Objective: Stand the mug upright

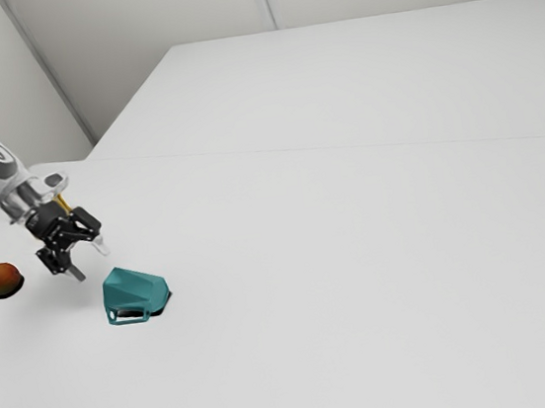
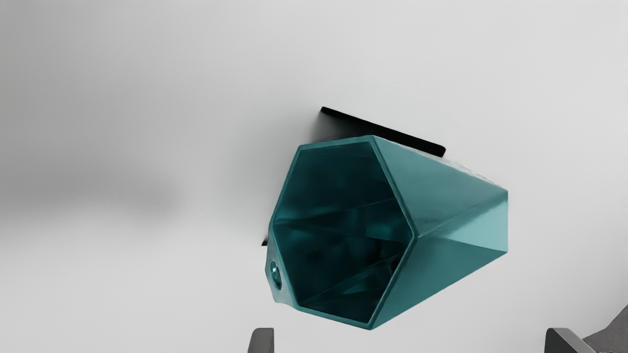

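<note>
My black two-finger gripper (image 1: pixel 93 264) is up over the white table (image 1: pixel 364 302), near the mug but not touching it. Its two fingers are spread wide, with nothing held between them. The blue-green mug (image 1: pixel 136 292), made of flat sides like a cut gem, lies on its side on the table. In the wrist view I can look right into its big dark mouth (image 2: pixel 343 230), so the wide end is turned my way and the small end points away from me. Its handle (image 1: pixel 129 316) sticks out on the side near the exterior view's camera. A round, red-brown and green fruit (image 1: pixel 2 279) sits well apart from the mug, toward the exterior view's left.

The mug is not standing up, so the job is not done. I think the step in hand is getting to the mug to take hold of it. Next I need to bring my open fingers down around it and squeeze. Then I can lift it a bit, turn it so the mouth points up, and put its small end flat on the table. I should go slow, I think. The sides slope, so it could slip out or roll, and the handle might bump a finger
</note>
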